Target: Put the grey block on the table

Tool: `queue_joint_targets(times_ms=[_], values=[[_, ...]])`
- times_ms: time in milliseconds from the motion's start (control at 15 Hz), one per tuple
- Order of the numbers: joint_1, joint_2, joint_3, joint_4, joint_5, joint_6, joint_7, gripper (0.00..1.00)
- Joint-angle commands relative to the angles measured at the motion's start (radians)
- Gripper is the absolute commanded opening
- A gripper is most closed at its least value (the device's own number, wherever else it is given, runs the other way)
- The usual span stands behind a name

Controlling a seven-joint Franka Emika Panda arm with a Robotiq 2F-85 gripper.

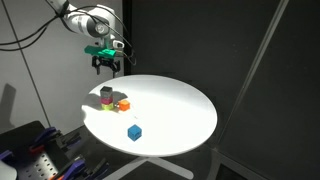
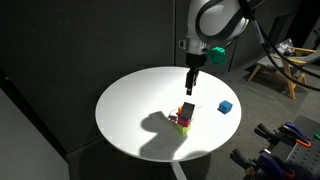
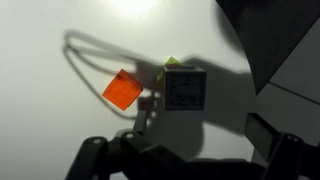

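The grey block point(image 3: 186, 92) sits on top of a small cluster of coloured cubes on the white round table point(image 1: 175, 105). In the wrist view it is seen from above, with a yellow-green edge showing under it and an orange cube point(image 3: 123, 88) beside it. In an exterior view the grey block point(image 1: 106, 92) looks dark, above a magenta cube point(image 1: 107, 101). My gripper point(image 1: 106, 66) hangs above the cluster, open and empty, well clear of the blocks. In the wrist view its fingers point(image 3: 190, 150) straddle the area just below the grey block.
A blue cube point(image 1: 134, 132) lies alone on the table near its edge, also seen in an exterior view point(image 2: 226, 107). The cluster point(image 2: 184, 116) sits in my arm's shadow. Clutter and cables lie beside the table point(image 1: 40, 150). A black curtain hangs behind.
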Motion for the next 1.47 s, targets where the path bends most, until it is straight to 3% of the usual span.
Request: queue_joint_targets(times_ms=[0,1133,1400], values=[[-0.009,0.0,0.01,0.002,-0.002,-0.003,0.002,1.0],[0.018,0.05,0.042,0.021,-0.029,0.019,0.001,1.0],[0.025,0.063,0.032,0.005,-0.097,0.076,0.046,1.0]])
